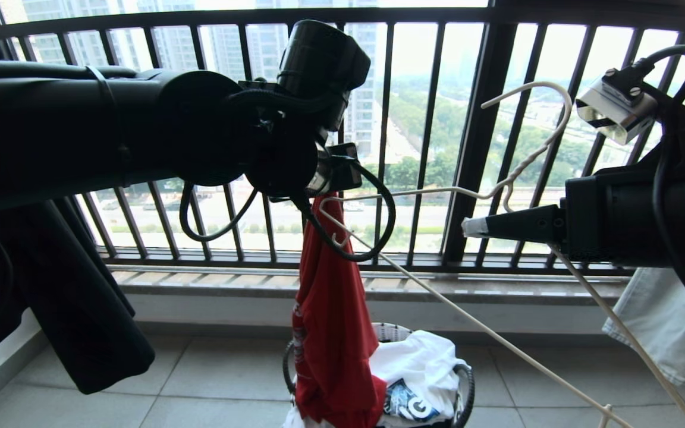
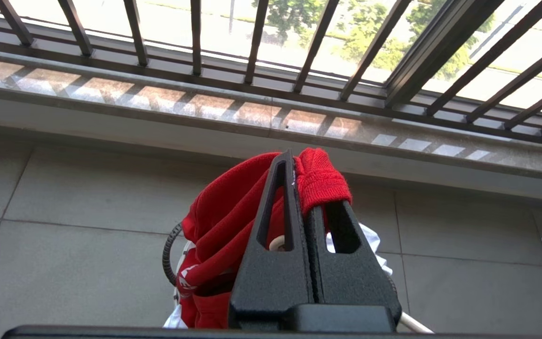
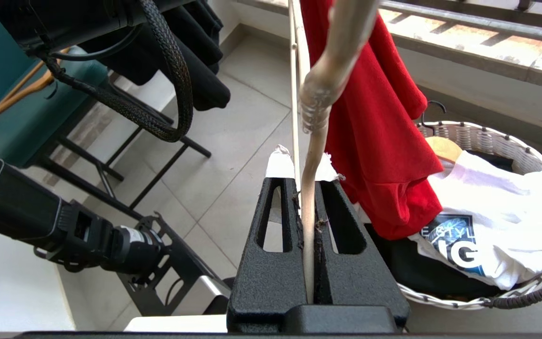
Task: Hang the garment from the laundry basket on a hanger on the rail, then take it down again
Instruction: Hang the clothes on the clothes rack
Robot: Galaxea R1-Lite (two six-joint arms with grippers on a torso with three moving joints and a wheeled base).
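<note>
The left end effector [image 2: 305,188] is clenched on a bunched edge of the red garment [image 1: 333,333], which hangs into the laundry basket [image 3: 482,136], while the right end effector [image 3: 305,176] grasps the wire hanger [image 1: 521,160], tilted in open air before the window railing [image 1: 479,137].

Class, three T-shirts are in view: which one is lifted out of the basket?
The red T-shirt, pinched by the left gripper and hanging; the white printed T-shirt and black one lie in the basket.
</note>
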